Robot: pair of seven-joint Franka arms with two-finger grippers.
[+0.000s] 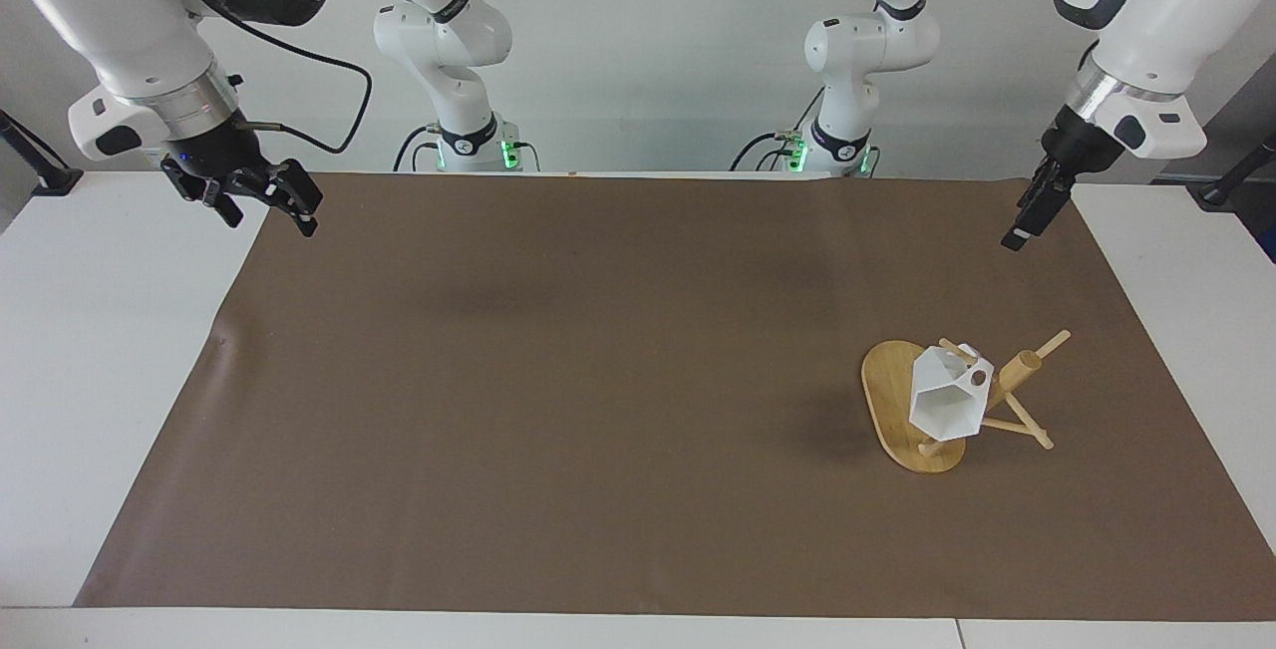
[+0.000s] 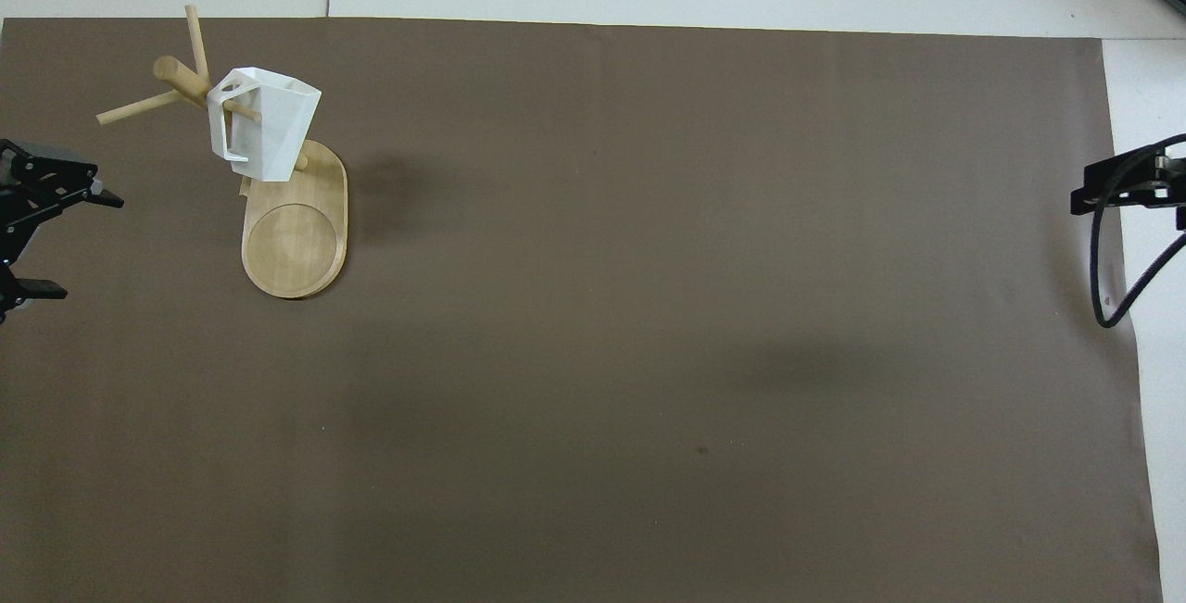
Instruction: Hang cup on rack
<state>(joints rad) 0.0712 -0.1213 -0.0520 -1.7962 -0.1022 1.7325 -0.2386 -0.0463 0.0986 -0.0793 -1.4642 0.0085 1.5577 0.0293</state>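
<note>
Cup (image 1: 942, 400) hangs on rack (image 1: 902, 405) peg.
Left gripper (image 2: 42, 242) fingers spread (holding nothing); right gripper (image 1: 264, 200), waiting, fingers released.

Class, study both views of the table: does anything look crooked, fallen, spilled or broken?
Nothing stands out. The cup hangs by its handle on a peg of the rack, which stands upright on its base. The left gripper and right gripper are up and apart from it.

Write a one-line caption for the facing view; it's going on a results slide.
Cup hangs on the rack; left gripper and right gripper wait apart.
</note>
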